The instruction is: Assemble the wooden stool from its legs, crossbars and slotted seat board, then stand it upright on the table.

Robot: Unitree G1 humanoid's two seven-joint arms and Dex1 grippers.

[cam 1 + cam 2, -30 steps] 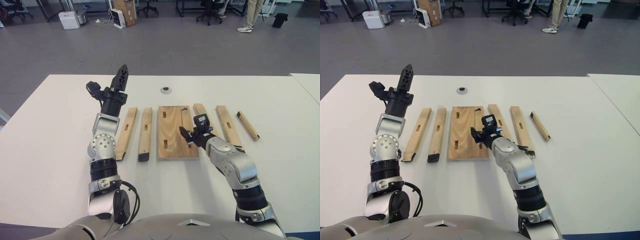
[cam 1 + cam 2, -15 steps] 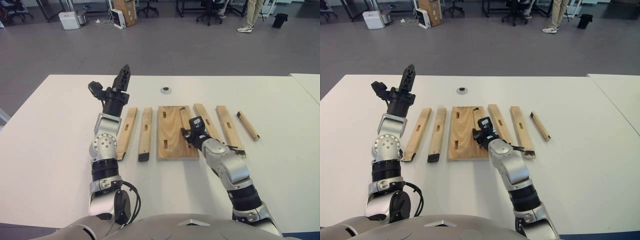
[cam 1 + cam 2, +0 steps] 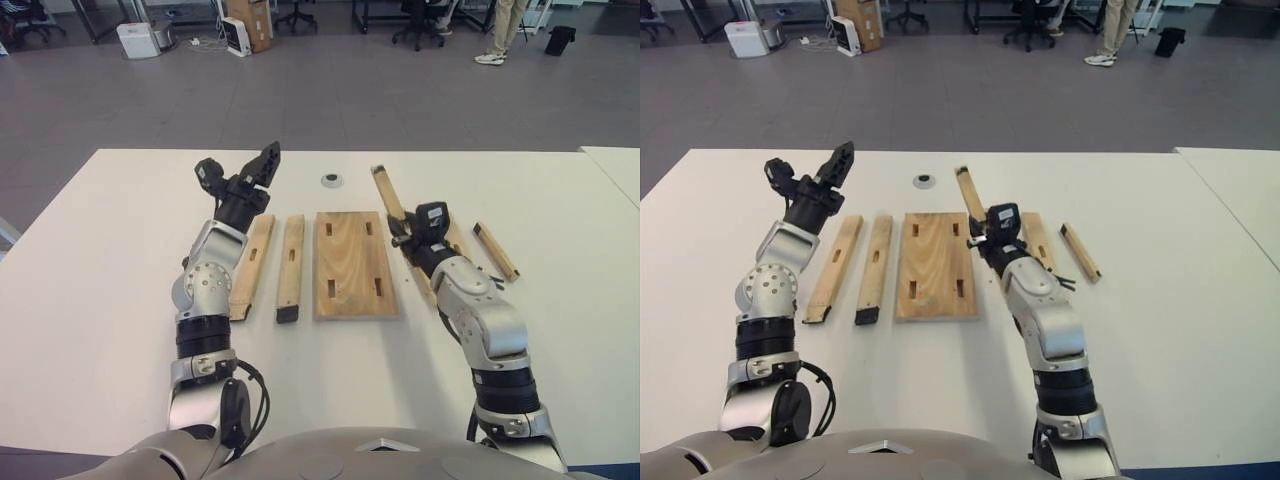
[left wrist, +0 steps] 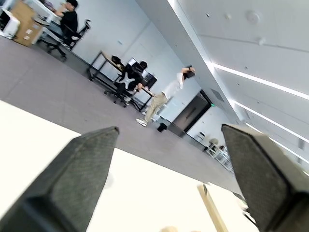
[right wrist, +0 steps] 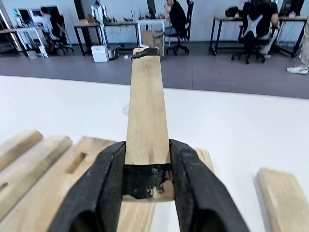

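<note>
Wooden leg (image 5: 147,106) clamped in right end effector (image 5: 147,162) | left end effector (image 3: 262,168) wide | square leg end beside seat board (image 3: 350,262) corner

A leg (image 3: 968,195) is gripped, tilted, by the right gripper (image 3: 984,238) beside the far right corner of the seat board (image 3: 936,268); the left gripper (image 3: 839,160) is raised beyond its left side.
</note>
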